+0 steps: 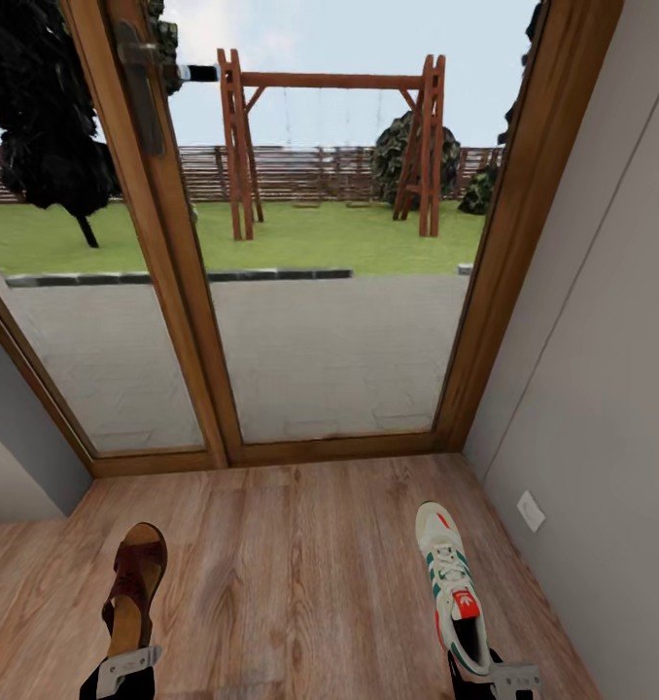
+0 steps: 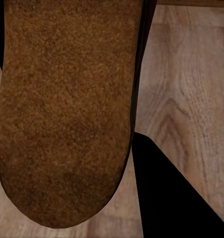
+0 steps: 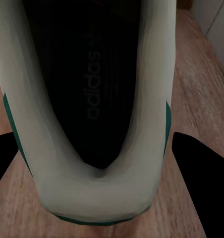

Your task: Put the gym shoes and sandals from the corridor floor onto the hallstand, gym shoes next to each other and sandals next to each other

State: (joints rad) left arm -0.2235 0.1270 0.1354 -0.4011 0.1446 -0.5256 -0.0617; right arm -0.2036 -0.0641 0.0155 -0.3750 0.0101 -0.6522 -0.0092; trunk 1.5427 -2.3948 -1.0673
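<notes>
1. At the left of your head view, your left gripper [image 1: 125, 669] sits at the bottom edge, its pale bracket right at the heel of a sandal [image 1: 133, 589]. The sandal points away from you, toe toward the glass door [image 1: 329, 272], with its brown straps arched over the tan footbed.
2. Your left wrist view looks straight onto that sandal's footbed [image 2: 67, 109], with one dark finger [image 2: 171, 193] beside it and the corridor floor [image 2: 191, 89] beyond. The fingers look closed on the sandal's heel, though the contact itself is hidden.
3. In the middle of the head view you have bare wood-grain corridor floor [image 1: 291, 564] between the two shoes, running up to the wooden door frame [image 1: 189, 292]. Through the glass you see paving, a lawn and a wooden swing frame [image 1: 334, 146].
4. To the right, a gym shoe [image 1: 451, 583] points toward the door, white with green stripes and a red tongue label. Its heel meets your right gripper [image 1: 495, 679] at the bottom edge.
5. Your right wrist view looks down into the gym shoe's dark opening [image 3: 92, 99], with dark fingers [image 3: 201, 183] on either side of the heel. The fingers appear to clasp the heel.
6. At the far right, a grey wall [image 1: 602, 389] carries a small white wall plate [image 1: 531, 510].
</notes>
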